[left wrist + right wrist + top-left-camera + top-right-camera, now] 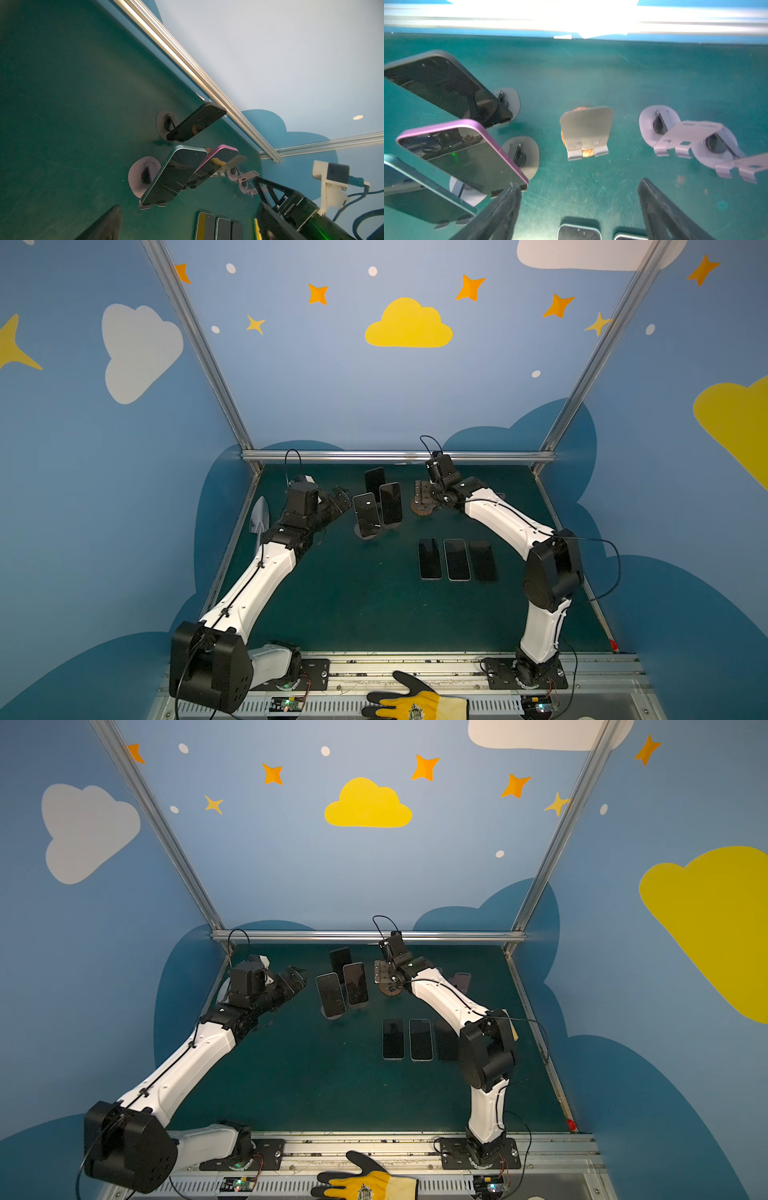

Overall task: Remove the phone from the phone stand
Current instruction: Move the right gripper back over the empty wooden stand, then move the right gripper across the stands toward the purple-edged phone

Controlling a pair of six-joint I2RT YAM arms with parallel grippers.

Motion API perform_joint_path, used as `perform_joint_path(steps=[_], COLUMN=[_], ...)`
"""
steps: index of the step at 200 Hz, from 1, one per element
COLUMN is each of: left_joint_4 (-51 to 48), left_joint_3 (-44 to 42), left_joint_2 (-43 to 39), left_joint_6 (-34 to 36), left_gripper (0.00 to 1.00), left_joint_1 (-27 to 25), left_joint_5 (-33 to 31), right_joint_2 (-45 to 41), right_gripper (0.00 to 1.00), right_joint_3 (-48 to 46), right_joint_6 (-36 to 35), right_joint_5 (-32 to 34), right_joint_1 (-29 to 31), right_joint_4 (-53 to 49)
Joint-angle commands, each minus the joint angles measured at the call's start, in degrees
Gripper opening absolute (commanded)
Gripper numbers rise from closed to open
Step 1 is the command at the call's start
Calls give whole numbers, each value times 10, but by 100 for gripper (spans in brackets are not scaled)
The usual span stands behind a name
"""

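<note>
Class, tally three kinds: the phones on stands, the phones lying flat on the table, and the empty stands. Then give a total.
Phones on stands: 3
Phones lying flat: 3
Empty stands: 3
Total: 9

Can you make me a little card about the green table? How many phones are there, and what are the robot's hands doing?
standing phones: three, the black phone, pink phone and blue-green phone, each leaning on a stand
flat phones: three, side by side on the table
empty stands: three
left gripper: open, holding nothing, beside the blue-green phone
right gripper: open, holding nothing, facing an empty stand
glove: yellow and black, at the front edge
</note>
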Motion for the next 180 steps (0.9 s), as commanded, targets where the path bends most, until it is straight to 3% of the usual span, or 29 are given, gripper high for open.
perform_joint_path(steps=[1, 76, 120, 180], left_joint_4=[1, 8, 5, 6], left_joint_3=[-8, -7, -4, 4], left_joint_2=[-15, 12, 3, 11], left_joint_6=[4, -18, -14, -7], left_gripper=[100, 100, 100, 100], left_joint_1=[1, 1, 2, 4], left_joint_5=[-11, 17, 17, 39], right_joint_2=[5, 2, 79, 135], right_gripper=[89, 93, 93, 93], right_joint_3=[34, 40, 104, 108], right_joint_6=[-13, -28, -29, -11], right_joint_5=[11, 3, 16, -13], right_joint_1=[-1, -3, -18, -33], right_joint_4=[15, 15, -25, -4])
